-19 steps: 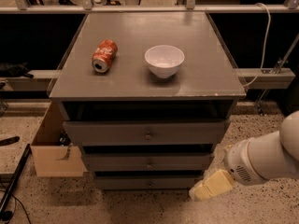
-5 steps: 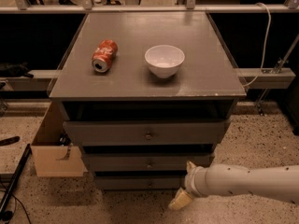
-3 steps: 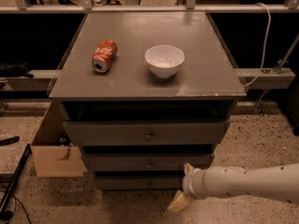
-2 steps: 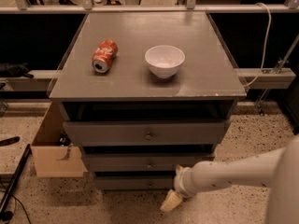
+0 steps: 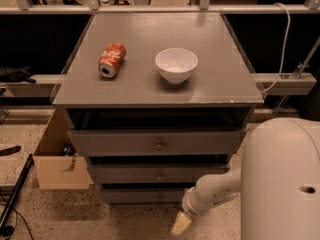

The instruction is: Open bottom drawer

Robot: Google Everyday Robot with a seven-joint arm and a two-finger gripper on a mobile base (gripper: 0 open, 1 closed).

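The grey cabinet (image 5: pixel 235 91) has three drawers. The bottom drawer (image 5: pixel 140 196) is the lowest grey front, just above the floor, and looks closed. Above it are the middle drawer (image 5: pixel 125 174) and the top drawer (image 5: pixel 120 142), each with a small round knob. My gripper (image 5: pixel 180 224) is a cream tip on the end of the white arm (image 5: pixel 212 191). It hangs low in front of the cabinet's lower right, just below and in front of the bottom drawer's front. It holds nothing that I can see.
A red soda can (image 5: pixel 111 59) lies on its side and a white bowl (image 5: pixel 176 65) stands on the cabinet top. A cardboard box (image 5: pixel 55 161) sits on the floor at the cabinet's left. My large white arm housing (image 5: pixel 282 184) fills the lower right. Cables lie on the floor at the left.
The gripper has moved down and a little left towards the bottom drawer's front. The arm's large white housing has come into view at the right. The drawers have not moved.
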